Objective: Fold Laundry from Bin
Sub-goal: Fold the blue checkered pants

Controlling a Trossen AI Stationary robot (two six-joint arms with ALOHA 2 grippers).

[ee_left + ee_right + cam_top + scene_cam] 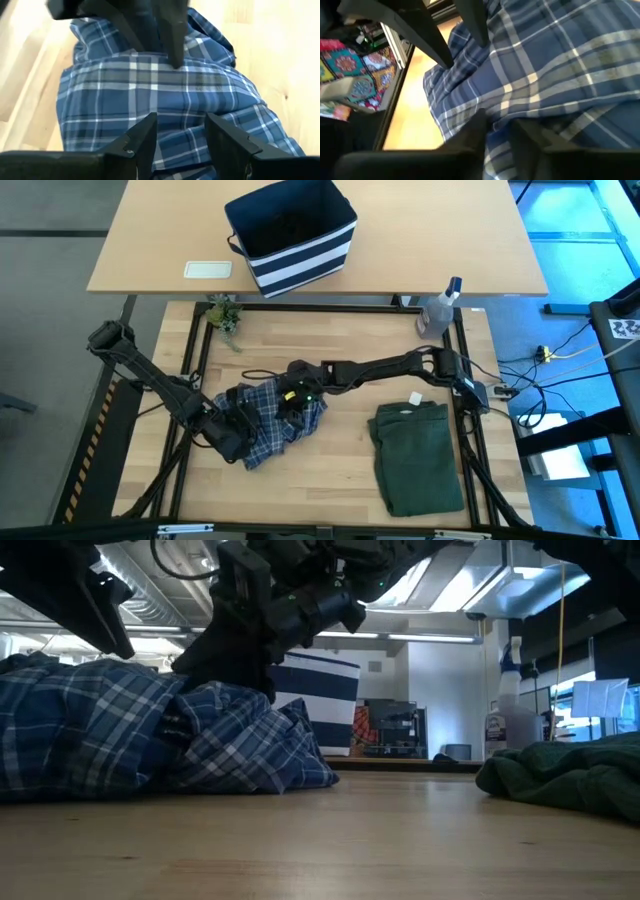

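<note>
The blue-and-white plaid shirt [268, 418] lies in a crumpled heap on the wooden table, left of centre. My right gripper [297, 392] reaches across from the right and is shut on the heap's top [497, 122]. Above the heap's left side my left gripper [180, 120] is open, its fingers astride the plaid cloth [165, 95]. A dark olive-green garment [415, 458] lies folded flat at the right. The navy striped bin [292, 235] stands on the far table. My right gripper pinches a raised fold of the plaid shirt [501, 116] between its two fingers [475, 136], near the top of the heap. It comes slanting down from the table's right side. The rest of the shirt [150, 740] lies bunched on the table. Whether my left gripper touches the cloth, I cannot tell.
A clear spray bottle [440, 306] stands at the table's far right corner. A small plant [226, 315] is at the far left corner. A white flat item [208, 269] lies beside the bin. Bare wood shows between the shirt and the green garment [570, 775].
</note>
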